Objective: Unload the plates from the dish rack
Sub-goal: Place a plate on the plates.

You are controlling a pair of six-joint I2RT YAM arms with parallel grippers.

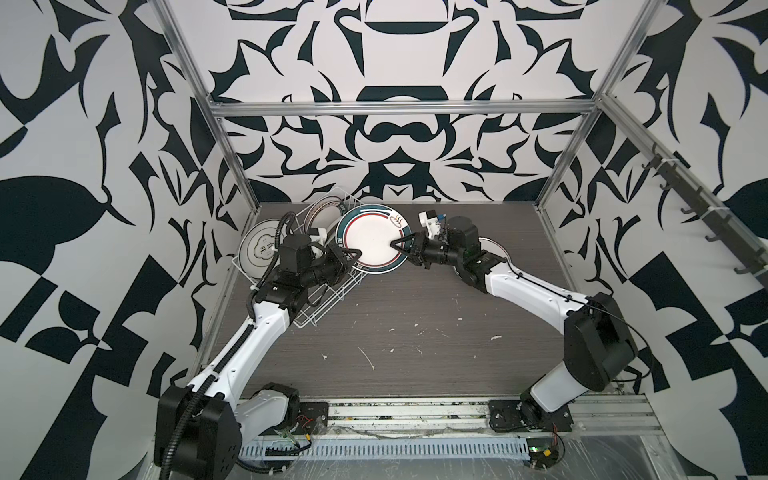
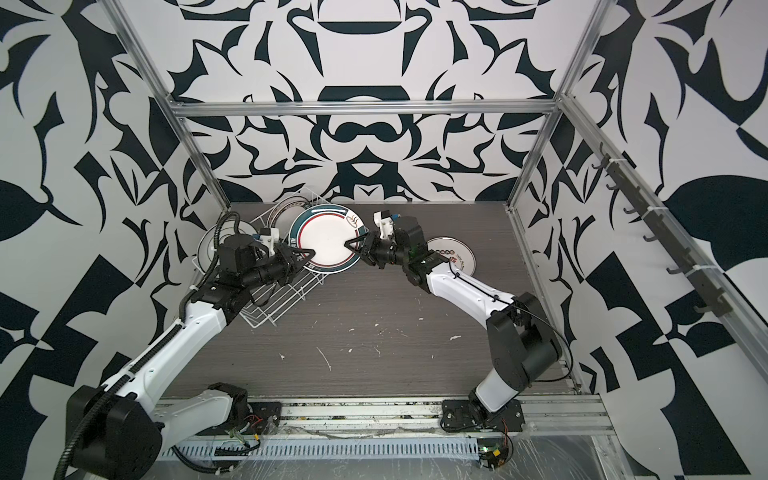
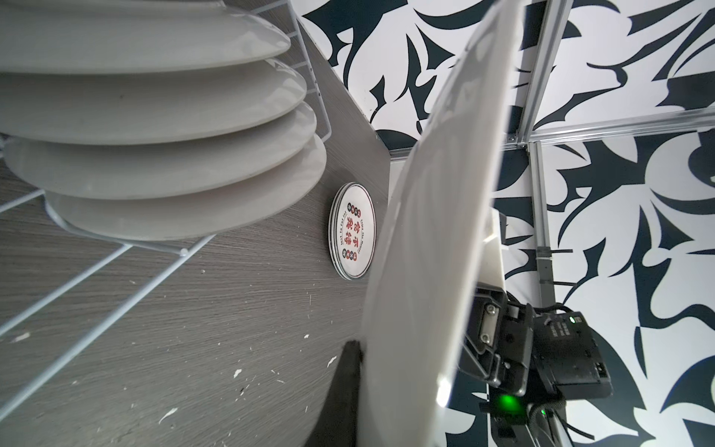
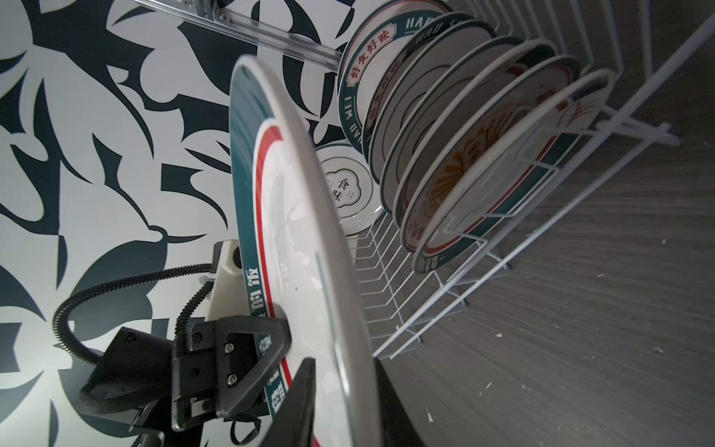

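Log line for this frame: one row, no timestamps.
stage: handover | teal-rimmed plate: upright | left gripper: shut on rim | right gripper: shut on opposite rim | dish rack: several plates inside | plate stack: on table

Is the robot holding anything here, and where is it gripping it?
A teal-rimmed plate, pinched at its rim from both sides: the left gripper on one edge, the right gripper on the opposite edge.

Wide open room over the bare table (image 1: 415,353) in front and in the middle. Back left corner blocked by the dish rack (image 1: 328,303) packed with standing plates (image 4: 464,154). Lifted plate (image 1: 372,241) in the way beside it. Low plate stack (image 2: 461,253) at the right, well apart.
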